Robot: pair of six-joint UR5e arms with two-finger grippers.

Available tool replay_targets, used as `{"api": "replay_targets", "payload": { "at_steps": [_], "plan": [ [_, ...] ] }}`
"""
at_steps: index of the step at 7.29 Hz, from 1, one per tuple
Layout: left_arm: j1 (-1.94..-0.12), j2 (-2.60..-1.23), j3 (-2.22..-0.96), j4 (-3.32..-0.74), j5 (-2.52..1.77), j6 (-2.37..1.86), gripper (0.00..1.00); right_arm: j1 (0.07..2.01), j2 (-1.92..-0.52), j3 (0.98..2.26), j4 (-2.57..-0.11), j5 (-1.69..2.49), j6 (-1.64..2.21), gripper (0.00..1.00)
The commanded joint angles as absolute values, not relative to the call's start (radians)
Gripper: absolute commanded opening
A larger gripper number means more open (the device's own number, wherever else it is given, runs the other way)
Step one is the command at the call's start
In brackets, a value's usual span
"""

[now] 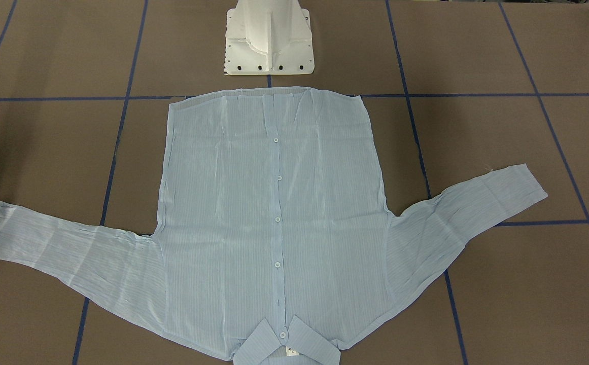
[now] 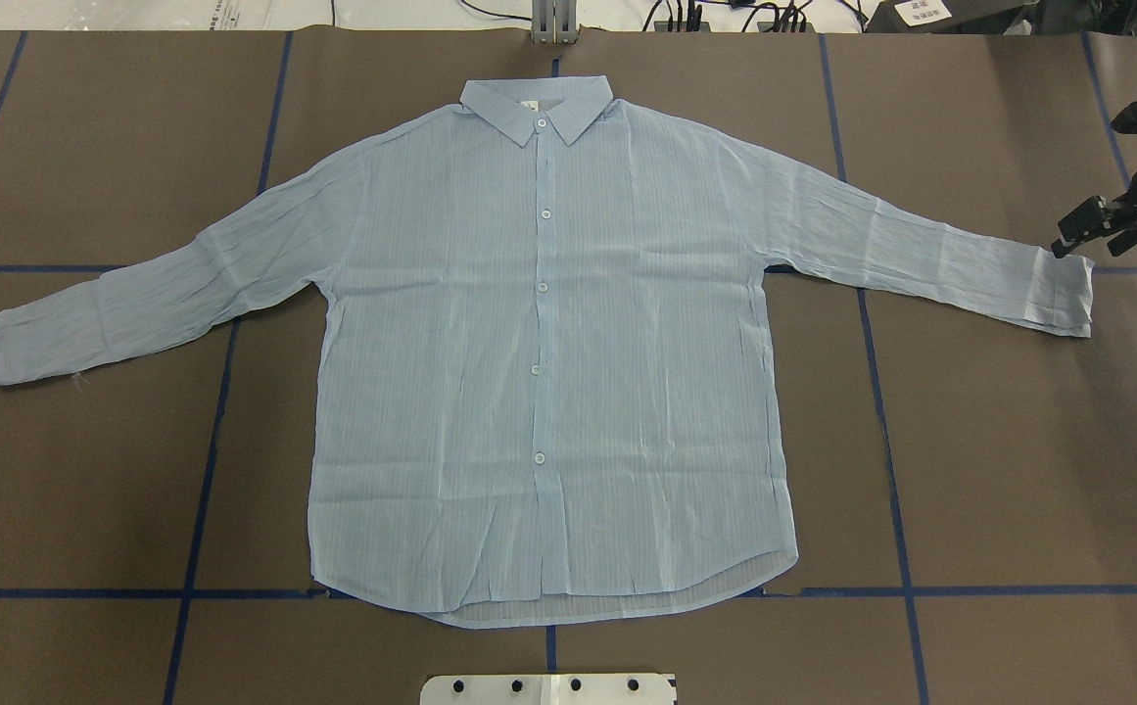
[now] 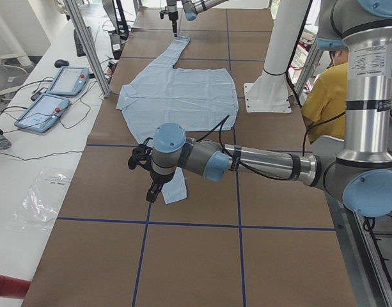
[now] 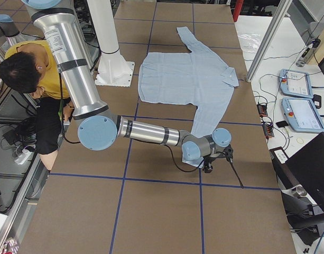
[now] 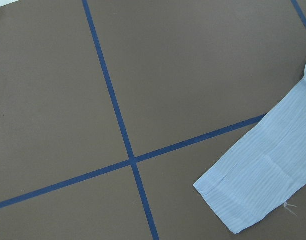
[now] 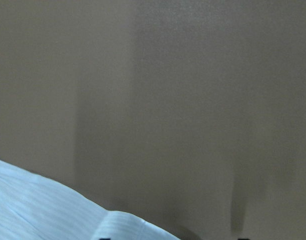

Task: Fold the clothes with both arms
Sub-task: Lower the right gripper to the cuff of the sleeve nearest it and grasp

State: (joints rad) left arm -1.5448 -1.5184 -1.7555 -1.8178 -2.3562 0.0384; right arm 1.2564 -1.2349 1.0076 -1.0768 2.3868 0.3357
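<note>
The pale blue striped shirt [image 2: 548, 333] lies flat and buttoned, front up, with its collar [image 2: 537, 103] away from the robot and both sleeves spread out. My right gripper [image 2: 1097, 225] hangs at the end of the sleeve cuff [image 2: 1058, 294] on the overhead view's right. In the right wrist view the two dark fingertips [image 6: 242, 238] stand apart at the bottom edge, with the cuff corner [image 6: 128, 225] between them, so it is open. My left gripper [image 3: 149, 188] shows only in the exterior left view, just outside the other cuff [image 3: 176, 188]. I cannot tell its state. That cuff [image 5: 242, 200] lies flat.
The white pedestal base [image 1: 269, 38] stands behind the shirt's hem. Blue tape lines [image 2: 206, 470] cross the brown table. A side table holds two teach pendants [image 3: 55, 93] and a plastic bag [image 3: 45, 198]. A person in yellow [image 3: 330, 96] sits behind the robot.
</note>
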Motion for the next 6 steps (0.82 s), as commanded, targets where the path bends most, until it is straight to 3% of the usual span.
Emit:
{"api": "replay_targets", "payload": {
  "at_steps": [1,6],
  "plan": [
    [-1.545,-1.519,-1.756,-1.818,-2.356,0.038,1.00,1.256,-1.235,0.999,-1.078,2.388,0.336,0.81],
    [-1.545,-1.519,-1.758,-1.818,-2.362,0.038,1.00,1.255,-1.244,0.994,-1.080,2.391,0.337,0.71]
  ]
}}
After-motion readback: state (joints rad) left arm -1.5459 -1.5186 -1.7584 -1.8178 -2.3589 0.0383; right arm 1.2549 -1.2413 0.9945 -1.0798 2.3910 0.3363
